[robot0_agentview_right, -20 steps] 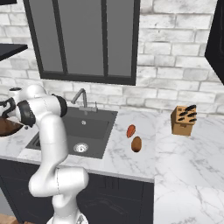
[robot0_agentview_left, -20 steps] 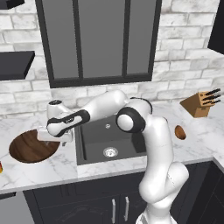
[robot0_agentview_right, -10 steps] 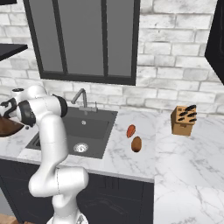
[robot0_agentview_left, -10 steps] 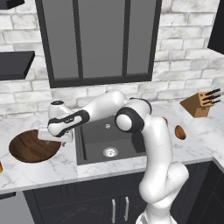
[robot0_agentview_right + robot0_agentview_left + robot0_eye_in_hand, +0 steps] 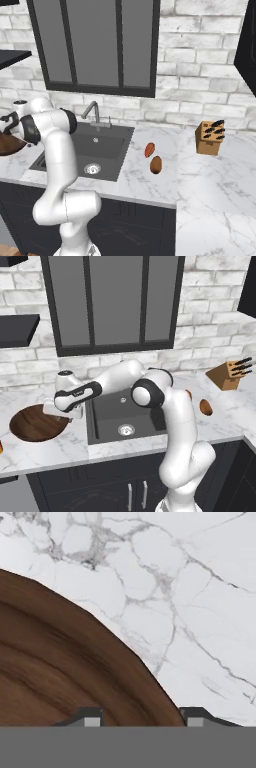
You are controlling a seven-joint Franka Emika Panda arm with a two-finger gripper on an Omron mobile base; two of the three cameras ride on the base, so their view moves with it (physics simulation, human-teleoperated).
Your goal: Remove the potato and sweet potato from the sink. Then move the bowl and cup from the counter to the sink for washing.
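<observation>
My end effector (image 5: 140, 718) straddles the rim of the wide, shallow dark brown wooden bowl (image 5: 36, 423) on the white marble counter (image 5: 45, 448), just left of the square dark grey sink (image 5: 125, 418).

In the hand view one of my fingertips (image 5: 89, 717) sits over the bowl's grained inside and the other at the edge of the marble outside it, the jaws partly apart with the rim between them; I cannot tell whether they touch the wood. The bowl rests flat beside the sink's left edge. Right of the sink, on the counter, the small bright reddish-orange sweet potato (image 5: 149, 149) lies nearer the brick wall and the dull brown oval potato (image 5: 156, 164) just in front of it. Farther right of the sink a wooden knife block (image 5: 210, 137) stands.
</observation>
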